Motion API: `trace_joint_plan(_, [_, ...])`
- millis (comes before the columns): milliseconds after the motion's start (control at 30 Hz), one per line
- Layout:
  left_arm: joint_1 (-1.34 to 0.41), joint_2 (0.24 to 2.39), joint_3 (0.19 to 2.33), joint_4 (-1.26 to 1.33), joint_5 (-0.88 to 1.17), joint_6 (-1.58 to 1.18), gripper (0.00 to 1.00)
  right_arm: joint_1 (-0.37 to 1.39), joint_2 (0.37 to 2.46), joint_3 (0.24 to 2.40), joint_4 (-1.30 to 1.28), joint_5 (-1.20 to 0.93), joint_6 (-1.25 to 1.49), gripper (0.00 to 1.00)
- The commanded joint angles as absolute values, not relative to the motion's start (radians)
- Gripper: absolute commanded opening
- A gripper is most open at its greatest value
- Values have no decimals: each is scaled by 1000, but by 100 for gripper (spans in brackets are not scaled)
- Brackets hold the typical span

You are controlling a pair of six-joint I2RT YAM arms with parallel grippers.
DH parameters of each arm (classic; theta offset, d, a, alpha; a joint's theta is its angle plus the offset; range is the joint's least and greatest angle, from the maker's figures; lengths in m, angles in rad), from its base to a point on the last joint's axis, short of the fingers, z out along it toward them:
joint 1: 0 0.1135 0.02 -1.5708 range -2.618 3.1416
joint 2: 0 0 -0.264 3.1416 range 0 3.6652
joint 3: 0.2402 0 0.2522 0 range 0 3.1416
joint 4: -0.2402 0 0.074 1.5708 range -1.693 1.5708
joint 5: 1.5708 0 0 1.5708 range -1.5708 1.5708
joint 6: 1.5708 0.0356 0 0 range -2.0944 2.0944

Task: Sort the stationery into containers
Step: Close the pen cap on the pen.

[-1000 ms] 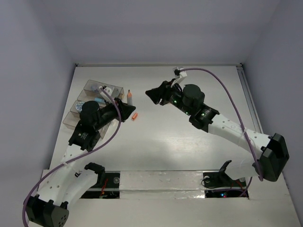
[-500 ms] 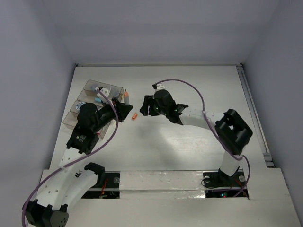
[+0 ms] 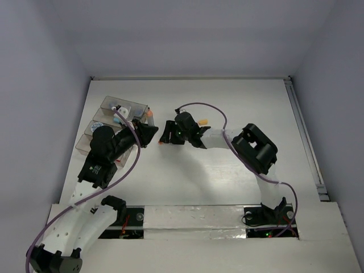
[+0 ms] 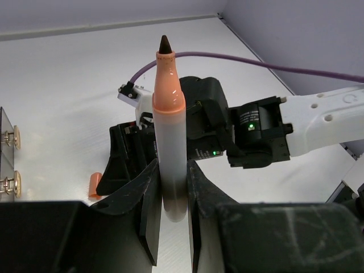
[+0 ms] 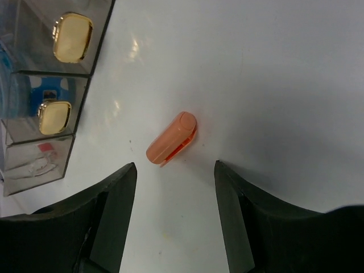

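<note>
- My left gripper (image 4: 172, 196) is clenched on a marker (image 4: 169, 131). The jaws pinch the lower end of its pale barrel, and it stands up out of them.
- The marker is uncapped: an orange collar sits at the top with the dark tip (image 4: 165, 44) bare above it.
- From the overhead view, that left gripper (image 3: 149, 132) sits just beside the right-hand edge of the clear bins (image 3: 106, 106), with the marker's orange end (image 3: 151, 115) pointing toward the far side of the tabletop (image 3: 187, 176).
- My right gripper (image 5: 175, 170) is released. Its jaws stand well apart with nothing between them.
- An orange cap (image 5: 171, 144) lies flat on the tabletop just ahead of that gap, roughly centred on it, touching neither jaw.
- In the right wrist view, the bins (image 5: 34, 142) are to the left of the cap, apart from it. Two gold clasps (image 5: 73, 37) show on their walls and something blue shows through the plastic.
- Overhead, the two grippers are close together, with the cap (image 3: 161, 141) on the tabletop between them.
</note>
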State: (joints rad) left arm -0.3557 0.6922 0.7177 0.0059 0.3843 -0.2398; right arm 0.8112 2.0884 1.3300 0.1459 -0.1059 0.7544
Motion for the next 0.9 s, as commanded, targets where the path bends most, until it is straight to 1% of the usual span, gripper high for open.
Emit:
trace_joint_plan(0, [-348,661,750,40,390,-233,0,815,2115,1391,206,-153,805,62])
trace_joint_plan(233, [-348,652,752,38,391,-233,0,815,2166,1448,163,-141,810,60])
trace_joint_plan(467, [-348,634,753,38,388,-230,0,815,2209,1496,106,-120,785,52])
trace_joint_plan(533, [-348,630,753,38,390,-230,0,815,2227,1517,78,-112,778,49])
trace_joint_plan(667, [-348,627,753,40,391,-232,0,824,2266,1589,-12,-87,717,48])
trace_joint_plan(700, [-348,627,753,40,393,-232,0,824,2275,1606,-68,-84,706,48])
trace_joint_plan(867, [-348,627,753,40,393,-232,0,844,2302,1651,-143,-55,655,46])
